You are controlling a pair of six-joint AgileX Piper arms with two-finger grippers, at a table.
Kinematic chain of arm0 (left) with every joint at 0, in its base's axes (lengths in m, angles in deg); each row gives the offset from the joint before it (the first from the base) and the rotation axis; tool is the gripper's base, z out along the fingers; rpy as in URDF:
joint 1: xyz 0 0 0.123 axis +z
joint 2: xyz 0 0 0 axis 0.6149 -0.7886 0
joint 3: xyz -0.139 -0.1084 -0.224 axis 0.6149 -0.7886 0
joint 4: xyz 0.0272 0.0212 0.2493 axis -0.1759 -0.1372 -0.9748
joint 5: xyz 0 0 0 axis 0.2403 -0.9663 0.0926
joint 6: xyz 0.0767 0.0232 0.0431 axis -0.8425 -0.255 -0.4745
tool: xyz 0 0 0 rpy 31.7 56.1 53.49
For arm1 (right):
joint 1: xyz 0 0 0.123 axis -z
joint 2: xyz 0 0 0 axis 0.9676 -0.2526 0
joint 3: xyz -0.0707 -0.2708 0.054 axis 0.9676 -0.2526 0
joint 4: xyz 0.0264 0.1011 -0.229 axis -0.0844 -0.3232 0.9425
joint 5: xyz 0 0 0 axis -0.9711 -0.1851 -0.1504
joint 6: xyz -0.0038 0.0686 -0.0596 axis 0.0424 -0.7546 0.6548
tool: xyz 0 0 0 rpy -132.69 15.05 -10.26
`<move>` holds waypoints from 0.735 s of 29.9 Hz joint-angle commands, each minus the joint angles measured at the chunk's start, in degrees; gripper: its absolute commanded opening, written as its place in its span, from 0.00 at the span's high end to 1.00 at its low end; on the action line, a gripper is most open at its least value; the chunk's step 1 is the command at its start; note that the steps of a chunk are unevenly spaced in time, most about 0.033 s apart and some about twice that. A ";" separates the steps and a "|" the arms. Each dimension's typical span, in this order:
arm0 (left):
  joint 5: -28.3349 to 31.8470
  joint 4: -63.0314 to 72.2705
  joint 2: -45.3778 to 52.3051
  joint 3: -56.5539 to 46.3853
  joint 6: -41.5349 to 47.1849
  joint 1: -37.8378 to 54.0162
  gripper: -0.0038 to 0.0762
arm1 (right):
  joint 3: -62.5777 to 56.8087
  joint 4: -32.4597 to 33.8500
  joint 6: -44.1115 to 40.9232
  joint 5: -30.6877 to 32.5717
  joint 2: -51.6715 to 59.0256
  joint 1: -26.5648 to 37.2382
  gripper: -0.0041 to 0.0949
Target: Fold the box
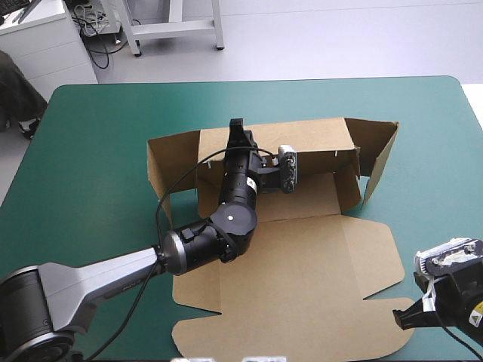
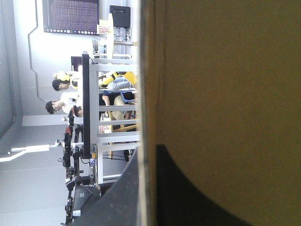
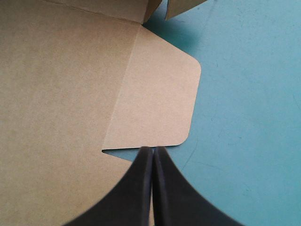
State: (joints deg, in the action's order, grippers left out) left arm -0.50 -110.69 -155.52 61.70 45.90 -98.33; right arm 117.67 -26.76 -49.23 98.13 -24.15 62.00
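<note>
The brown box [image 1: 302,249] lies mid-table with its far walls raised and its lid flat toward the near edge. My left gripper [image 1: 238,128] reaches over the tray to the top of the far wall. In the left wrist view the wall's edge [image 2: 146,94] runs between the two black fingers, which are shut on it. My right gripper [image 1: 400,319] hovers low at the lid's near right corner, shut and holding nothing. Its tip [image 3: 153,149] sits at the notch beside the lid's rounded flap [image 3: 155,99].
The box's right side flap [image 1: 381,154] stands up and angles outward; the left one [image 1: 172,162] leans out too. Teal-green cover [image 1: 98,151] surrounds the box. The table's right edge [image 1: 472,98] runs close to my right arm.
</note>
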 commanded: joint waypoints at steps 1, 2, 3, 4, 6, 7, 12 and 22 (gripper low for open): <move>-2.34 -7.68 3.62 -1.79 4.66 -1.27 0.98 | 1.88 0.00 -0.23 -3.45 -0.48 0.47 0.98; -2.34 -8.28 3.95 -2.99 5.36 -1.54 0.98 | 1.88 0.00 -0.23 -3.45 -0.48 0.47 0.98; -2.21 -8.41 4.32 -4.23 5.80 -1.72 0.98 | 1.88 0.00 -0.23 -3.55 -0.48 0.47 0.98; -2.20 -8.54 4.90 -5.41 6.46 -1.93 0.98 | 1.88 -0.30 -0.23 -3.53 -0.48 0.47 0.98; -2.20 -8.41 5.66 -7.36 7.67 -1.93 0.98 | 1.88 0.00 -0.23 -3.74 -0.48 0.47 0.98; -2.49 -8.82 5.88 -8.42 8.85 -1.93 0.98 | 1.88 0.00 -0.39 -4.14 -0.48 0.47 0.98; -2.57 -9.07 5.94 -9.86 9.76 -1.93 0.98 | 1.88 0.00 -1.59 -4.78 -0.48 0.47 0.98; -0.59 -9.59 5.94 -9.86 9.76 -0.92 0.98 | 5.05 0.00 -6.53 -4.92 -0.70 0.47 0.97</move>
State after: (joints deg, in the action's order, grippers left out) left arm 0.87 -116.55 -152.41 50.47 54.62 -99.42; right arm 119.12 -26.76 -53.81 96.82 -24.15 62.00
